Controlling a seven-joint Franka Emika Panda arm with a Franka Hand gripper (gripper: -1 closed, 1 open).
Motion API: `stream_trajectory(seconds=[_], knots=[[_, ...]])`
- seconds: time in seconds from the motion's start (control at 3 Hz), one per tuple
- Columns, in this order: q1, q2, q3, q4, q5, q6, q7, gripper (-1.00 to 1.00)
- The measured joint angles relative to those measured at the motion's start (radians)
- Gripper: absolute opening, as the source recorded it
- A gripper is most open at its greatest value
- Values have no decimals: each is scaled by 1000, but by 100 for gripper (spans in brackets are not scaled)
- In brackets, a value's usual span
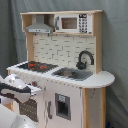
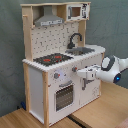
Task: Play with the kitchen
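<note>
The kitchen (image 1: pixel 65 65) (image 2: pixel 60 60) stands upright, filling both exterior views: pale wood, white panels, black hob, faucet, grey hood, microwave up top.

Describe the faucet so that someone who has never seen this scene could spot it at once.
Find the toy kitchen of pale wood and white panels. On its countertop, beside the black hob, lies the sink. The faucet rises behind it against the tiled back wall: the only black, arched spout there.
</note>
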Motion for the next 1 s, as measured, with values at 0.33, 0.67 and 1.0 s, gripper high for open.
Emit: stream_trajectory(seconds=[0.33,0.67,1.0], knots=[[-53,0,0,46,-15,72,0,100],[-91,1,9,76,-18,159,0,100],[-165,1,40,124,-24,204,0,100]])
